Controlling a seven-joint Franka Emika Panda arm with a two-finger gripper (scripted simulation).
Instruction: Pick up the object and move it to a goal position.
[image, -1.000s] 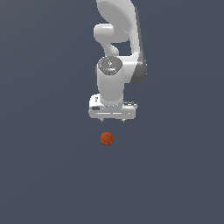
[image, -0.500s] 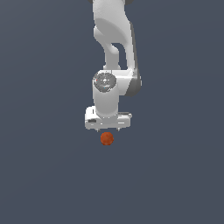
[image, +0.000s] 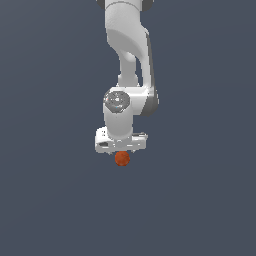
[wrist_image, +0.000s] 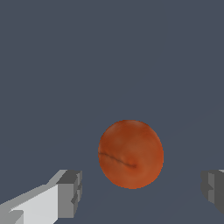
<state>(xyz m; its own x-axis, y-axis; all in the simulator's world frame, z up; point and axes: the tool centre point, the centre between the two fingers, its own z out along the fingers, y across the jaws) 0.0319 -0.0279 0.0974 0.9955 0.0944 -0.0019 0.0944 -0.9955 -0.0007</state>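
The object is a small orange-red ball (image: 122, 158) with a mottled surface, resting on the flat grey surface. In the exterior view the white gripper (image: 121, 151) hangs directly over it, its body just above the ball's top. In the wrist view the ball (wrist_image: 131, 154) lies between the two fingertips (wrist_image: 70, 194), with a clear gap on each side. The gripper (wrist_image: 142, 192) is open and touches nothing.
The grey surface (image: 60, 200) stretches flat on all sides with nothing else on it. The white arm (image: 127, 45) rises from the gripper toward the top of the exterior view.
The gripper has come down from well above the ball until its fingers are just above it. The ball has not moved.
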